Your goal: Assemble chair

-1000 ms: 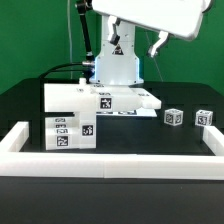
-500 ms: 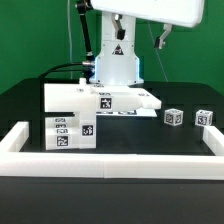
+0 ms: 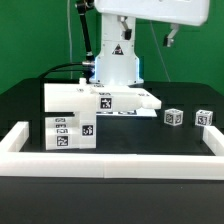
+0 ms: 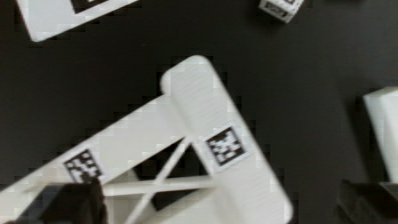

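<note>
Hand [image 4: 222, 207] open wide, holding nothing, high above the counter [image 3: 150, 140]. Chair parts [image 3: 80, 100] stacked at nine o'clock in the exterior view, tagged blocks [image 3: 174, 117] at three. Judged light, rigid, smooth-faced; grip a bar across its narrow flat sides.

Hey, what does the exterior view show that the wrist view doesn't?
Only the exterior view: the robot arm and the whole layout. Only the wrist view: a close look at a tagged white frame piece with crossed struts. Both: tagged white chair parts on the black table.
</note>
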Action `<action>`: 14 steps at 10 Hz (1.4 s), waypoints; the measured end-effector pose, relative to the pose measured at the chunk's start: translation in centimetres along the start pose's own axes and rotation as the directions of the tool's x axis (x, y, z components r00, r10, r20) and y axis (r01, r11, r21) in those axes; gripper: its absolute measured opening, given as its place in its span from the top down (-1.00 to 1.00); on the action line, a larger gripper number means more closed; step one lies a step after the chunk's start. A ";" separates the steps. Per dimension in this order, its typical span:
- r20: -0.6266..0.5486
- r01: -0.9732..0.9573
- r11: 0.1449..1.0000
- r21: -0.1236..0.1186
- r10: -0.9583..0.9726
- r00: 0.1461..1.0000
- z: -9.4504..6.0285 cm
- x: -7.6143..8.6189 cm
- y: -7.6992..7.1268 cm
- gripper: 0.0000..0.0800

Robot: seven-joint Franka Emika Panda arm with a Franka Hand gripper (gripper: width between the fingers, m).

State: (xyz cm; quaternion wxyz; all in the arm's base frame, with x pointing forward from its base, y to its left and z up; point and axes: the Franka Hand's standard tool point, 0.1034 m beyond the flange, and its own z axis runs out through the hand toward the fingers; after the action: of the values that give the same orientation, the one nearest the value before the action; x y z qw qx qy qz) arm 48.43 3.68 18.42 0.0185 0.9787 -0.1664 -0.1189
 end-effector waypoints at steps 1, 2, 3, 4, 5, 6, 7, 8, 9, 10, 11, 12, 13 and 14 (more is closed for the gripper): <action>-0.008 0.006 1.000 -0.001 -0.006 1.000 0.2 -0.2 -0.7 -0.62; -0.010 -0.061 0.998 -0.004 0.061 0.998 0.1 -0.2 -0.7 -0.62; -0.010 -0.056 0.998 -0.003 0.056 0.998 0.1 -0.2 -0.6 -0.62; -0.010 -0.057 0.998 -0.003 0.057 0.998 0.1 -0.1 -0.6 -0.62; -0.039 -0.010 1.000 0.000 0.010 0.999 0.3 0.1 -0.7 -0.62; -0.081 0.057 0.998 0.004 -0.057 0.995 1.0 -0.1 -1.2 -0.62; -0.080 0.078 0.997 0.023 -0.076 0.994 1.5 -0.8 -1.7 -0.62; -0.098 0.101 0.994 0.033 -0.097 0.990 1.4 -1.0 -2.5 -0.62; -0.127 0.149 0.988 0.034 -0.143 0.982 1.4 -0.9 -3.4 -0.62; -0.138 0.178 0.983 0.052 -0.170 0.976 1.4 -1.1 -4.4 -0.62; -0.144 0.175 0.981 0.081 -0.163 0.976 1.5 -1.3 -5.1 -0.62; -0.122 0.069 0.986 0.149 -0.051 0.991 1.5 -1.2 -4.8 -0.62; -0.128 0.069 0.988 0.139 -0.051 0.990 1.4 -0.9 -4.3 -0.62; -0.129 0.071 0.988 0.137 -0.054 0.990 1.4 -0.9 -4.4 -0.62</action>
State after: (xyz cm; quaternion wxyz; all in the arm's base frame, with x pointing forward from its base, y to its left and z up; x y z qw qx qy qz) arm 48.66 8.15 16.92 -0.0442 0.9878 -0.1420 -0.0459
